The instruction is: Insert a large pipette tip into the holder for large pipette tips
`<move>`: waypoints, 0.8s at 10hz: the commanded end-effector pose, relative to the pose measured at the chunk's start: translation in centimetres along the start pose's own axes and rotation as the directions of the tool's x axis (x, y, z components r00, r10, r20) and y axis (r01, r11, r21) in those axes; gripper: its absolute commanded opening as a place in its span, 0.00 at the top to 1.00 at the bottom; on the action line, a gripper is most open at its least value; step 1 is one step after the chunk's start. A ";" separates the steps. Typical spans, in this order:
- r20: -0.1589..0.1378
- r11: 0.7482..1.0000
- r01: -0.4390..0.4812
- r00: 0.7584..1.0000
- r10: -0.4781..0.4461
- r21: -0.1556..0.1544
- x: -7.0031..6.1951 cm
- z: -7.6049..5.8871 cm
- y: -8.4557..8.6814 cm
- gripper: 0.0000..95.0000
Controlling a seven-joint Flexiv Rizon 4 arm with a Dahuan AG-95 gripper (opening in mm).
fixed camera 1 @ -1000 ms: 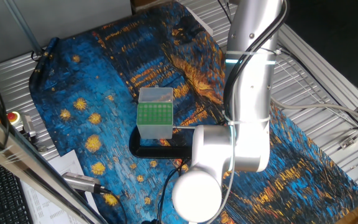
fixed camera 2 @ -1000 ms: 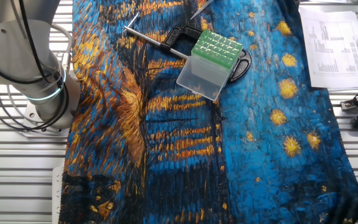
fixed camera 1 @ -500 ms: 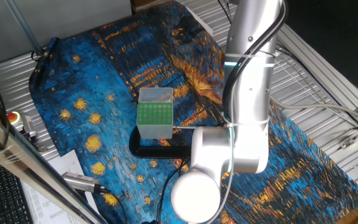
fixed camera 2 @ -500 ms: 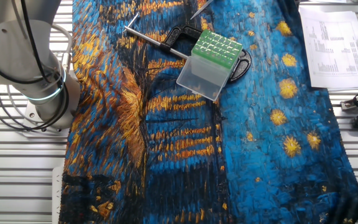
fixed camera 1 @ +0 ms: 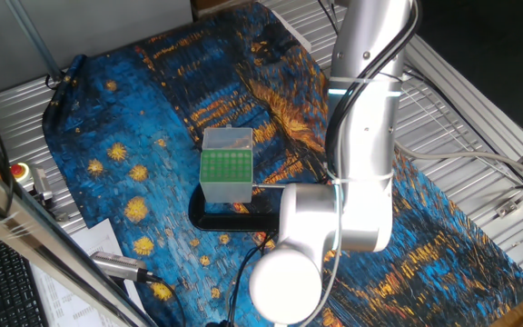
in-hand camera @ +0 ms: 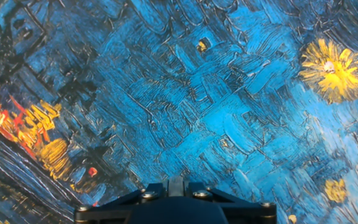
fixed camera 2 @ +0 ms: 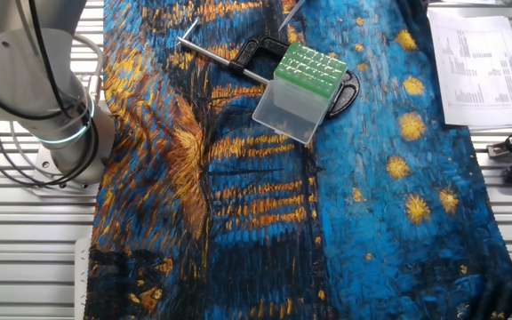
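Observation:
The holder for large pipette tips [fixed camera 1: 226,165] is a translucent box with a green grid top, standing on the painted cloth. It also shows in the other fixed view [fixed camera 2: 302,89]. A thin pale pointed sliver, probably the large pipette tip [fixed camera 2: 286,14], reaches in from the top edge of that view, just above and behind the holder. What holds it is out of frame. In the hand view the black body of my gripper [in-hand camera: 174,204] shows at the bottom edge. Its closed fingers show, with only blue cloth beyond it. In the first fixed view my arm [fixed camera 1: 361,163] hides the gripper.
A black C-shaped clamp [fixed camera 1: 230,219] grips the holder's base, and its shiny metal rod [fixed camera 2: 210,52] sticks out to the left. Papers [fixed camera 2: 478,62] lie at the table's right side. The arm's base [fixed camera 2: 38,84] stands at the left on the metal table.
The pale sliver at the top edge of the other fixed view has shifted slightly and stands a little steeper. The arm has barely moved. The holder and clamp are still.

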State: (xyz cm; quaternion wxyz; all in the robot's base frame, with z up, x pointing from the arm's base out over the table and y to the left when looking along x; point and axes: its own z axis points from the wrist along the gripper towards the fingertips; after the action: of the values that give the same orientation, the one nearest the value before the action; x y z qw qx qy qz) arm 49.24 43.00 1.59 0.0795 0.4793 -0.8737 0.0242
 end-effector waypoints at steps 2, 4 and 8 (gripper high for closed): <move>0.023 1.000 0.010 1.000 -0.010 -0.013 0.6 -2.4 -0.1 1.00; 0.026 0.999 0.032 0.999 -0.032 -0.014 0.9 -5.0 0.2 1.00; 0.041 0.997 0.076 0.996 -0.075 -0.016 1.4 -10.4 -0.1 1.00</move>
State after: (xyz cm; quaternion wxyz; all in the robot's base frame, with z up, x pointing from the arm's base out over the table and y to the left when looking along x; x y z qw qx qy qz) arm 49.86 42.74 12.35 0.0660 0.5115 -0.8567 0.0033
